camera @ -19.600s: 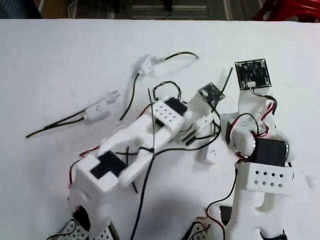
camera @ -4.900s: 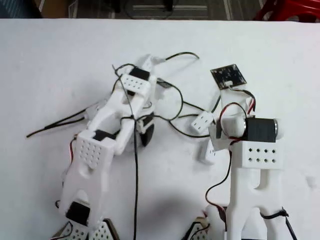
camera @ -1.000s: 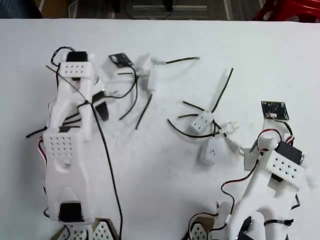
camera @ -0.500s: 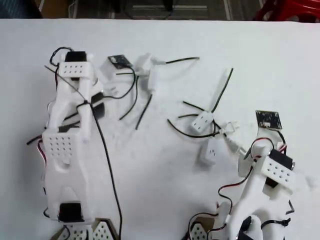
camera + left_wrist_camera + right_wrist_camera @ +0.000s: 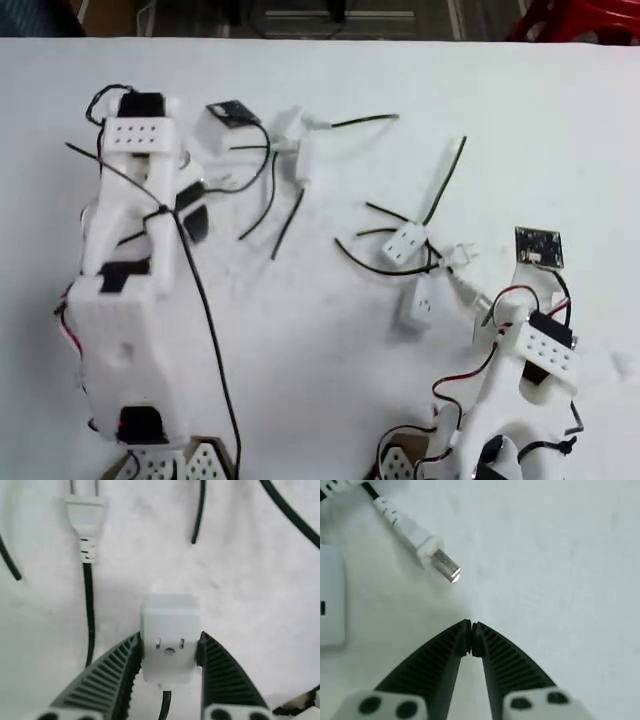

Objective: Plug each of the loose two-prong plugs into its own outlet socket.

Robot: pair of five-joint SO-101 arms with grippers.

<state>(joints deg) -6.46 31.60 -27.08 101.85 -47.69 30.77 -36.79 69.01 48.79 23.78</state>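
White tabletop (image 5: 560,120): left claw (image 5: 170,647) clamped on socket (image 5: 169,622); right claw (image 5: 470,630) closed empty, tips together, plug (image 5: 415,536) just ahead.

The left arm (image 5: 120,300) and the right arm (image 5: 515,385) are white printed shells with black servo blocks, panels pierced by rows of small round holes, and thin red and black wires (image 5: 470,375) along the joints. A dark square circuit board (image 5: 538,246) sits at the right wrist. The left gripper (image 5: 169,637) and the right gripper (image 5: 471,626) have black ribbed fingers on white bases with dark screw holes.
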